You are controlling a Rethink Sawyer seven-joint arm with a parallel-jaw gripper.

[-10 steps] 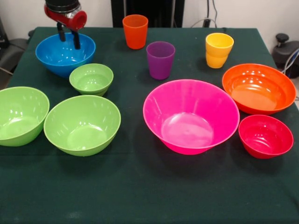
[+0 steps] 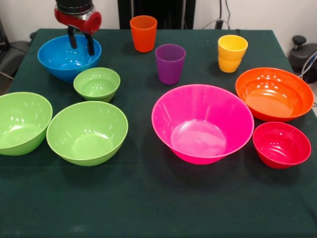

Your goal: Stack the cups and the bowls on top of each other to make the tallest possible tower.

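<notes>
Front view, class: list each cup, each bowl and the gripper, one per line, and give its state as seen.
Gripper: fingers open, over the blue bowl.
Blue bowl: upright, empty.
Small green bowl: upright, empty.
Left green bowl: upright, empty.
Middle green bowl: upright, empty.
Pink bowl: upright, empty.
Orange bowl: upright, empty.
Red bowl: upright, empty.
Orange cup: upright.
Purple cup: upright.
Yellow cup: upright.
</notes>
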